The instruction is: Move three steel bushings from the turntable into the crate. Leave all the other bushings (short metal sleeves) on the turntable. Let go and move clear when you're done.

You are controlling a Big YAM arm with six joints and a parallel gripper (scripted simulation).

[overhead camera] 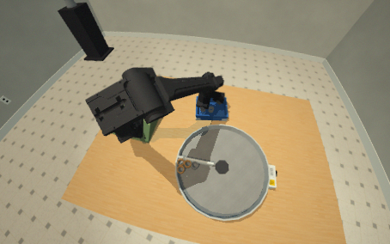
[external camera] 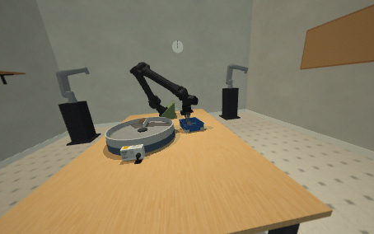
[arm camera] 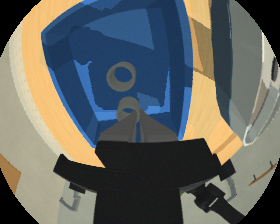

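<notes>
We're watching the gripper pointing down into the blue crate, its fingers drawn nearly together. One grey bushing lies apart from them on the crate floor, while a second grey bushing sits right at the tips, partly covered by them; from this angle we can't tell whether its thin wall is pinched or the fingers are merely closed in front of it. Either way, the low position makes sense to us: a sleeve let go down here should have little chance to bounce or roll. Over on the turntable, we see a darker grey ring beside the pale bar, with coppery rings clustered near the rim. The grey one looks like the remaining steel piece, so we judge two of three to be in the crate. If something is gripped, we want the fingers opened gently, then lifted straight up, so neither sleeve gets dragged.
</notes>
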